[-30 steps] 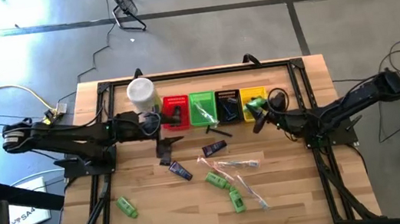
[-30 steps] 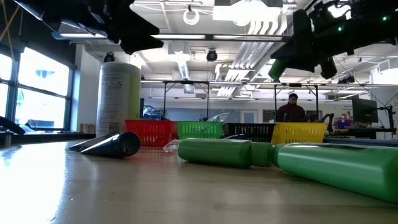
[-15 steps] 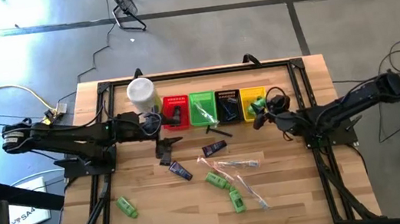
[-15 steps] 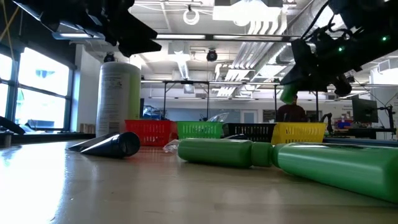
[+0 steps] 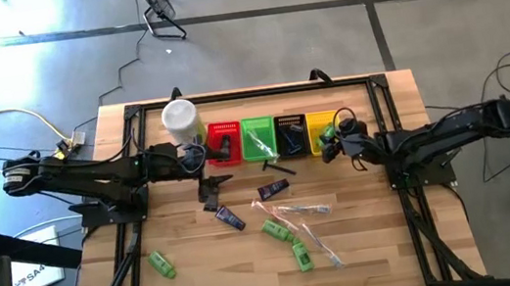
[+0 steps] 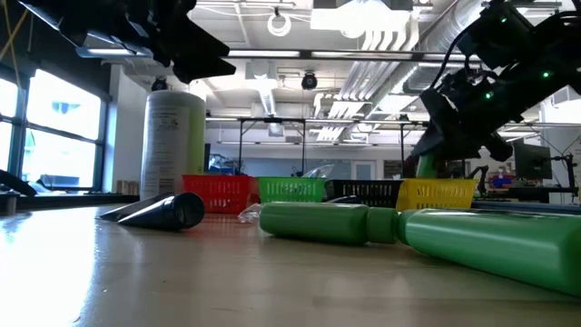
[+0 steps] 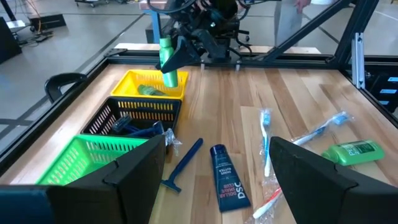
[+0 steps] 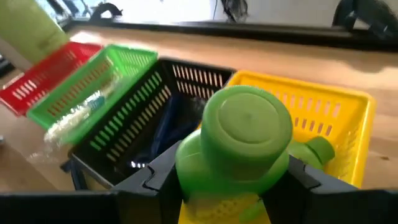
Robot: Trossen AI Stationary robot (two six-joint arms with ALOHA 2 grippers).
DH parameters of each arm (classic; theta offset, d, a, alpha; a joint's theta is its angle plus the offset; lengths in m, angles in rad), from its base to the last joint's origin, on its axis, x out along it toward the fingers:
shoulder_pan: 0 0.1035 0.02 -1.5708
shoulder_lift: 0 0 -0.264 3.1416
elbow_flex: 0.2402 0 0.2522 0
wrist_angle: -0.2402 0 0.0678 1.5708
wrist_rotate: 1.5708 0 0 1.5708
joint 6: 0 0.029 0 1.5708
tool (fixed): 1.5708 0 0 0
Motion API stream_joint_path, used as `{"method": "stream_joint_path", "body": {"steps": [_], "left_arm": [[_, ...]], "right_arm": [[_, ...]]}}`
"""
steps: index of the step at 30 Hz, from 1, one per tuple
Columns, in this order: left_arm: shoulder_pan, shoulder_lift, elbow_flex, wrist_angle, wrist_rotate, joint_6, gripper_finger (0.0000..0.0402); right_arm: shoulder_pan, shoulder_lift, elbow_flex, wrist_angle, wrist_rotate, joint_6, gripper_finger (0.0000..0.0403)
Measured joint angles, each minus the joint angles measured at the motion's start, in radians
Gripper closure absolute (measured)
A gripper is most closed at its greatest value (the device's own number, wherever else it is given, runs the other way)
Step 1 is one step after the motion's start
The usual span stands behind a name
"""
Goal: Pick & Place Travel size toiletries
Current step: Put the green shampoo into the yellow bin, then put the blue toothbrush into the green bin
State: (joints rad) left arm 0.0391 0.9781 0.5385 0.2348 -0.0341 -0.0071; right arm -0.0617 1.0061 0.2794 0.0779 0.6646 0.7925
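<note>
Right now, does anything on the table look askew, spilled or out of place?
One thing: a blue razor lies on the wood outside the black basket, which holds other razors. Otherwise normal: the right hand holds a green bottle over the yellow basket.

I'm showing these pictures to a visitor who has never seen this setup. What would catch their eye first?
Probably the right hand, gripping a bright green bottle just above the yellow basket, which already holds another green bottle. Next, the row of red, green, black and yellow baskets along the table's far side, beside a tall white canister. More toiletries lie scattered mid-table, while the left hand waits open near the red basket.
</note>
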Motion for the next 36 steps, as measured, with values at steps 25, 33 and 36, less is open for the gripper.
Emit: {"method": "stream_joint_path", "body": {"steps": [25,33,36], "left_arm": [[0.0,0.001,0.001,-0.002,0.0,-0.001,0.0119],[0.0,0.001,0.001,-0.011,0.0,-0.002,0.0119],[0.0,0.001,0.001,-0.022,0.0,-0.002,0.0119]], "right_arm": [[-0.019,0.0,0.0,0.08,-0.017,-0.127,0.0168],[-0.019,-0.007,0.0,0.306,-0.012,-0.36,0.0201],[-0.014,-0.018,0.0,0.367,-0.013,-0.416,0.0213]]}}
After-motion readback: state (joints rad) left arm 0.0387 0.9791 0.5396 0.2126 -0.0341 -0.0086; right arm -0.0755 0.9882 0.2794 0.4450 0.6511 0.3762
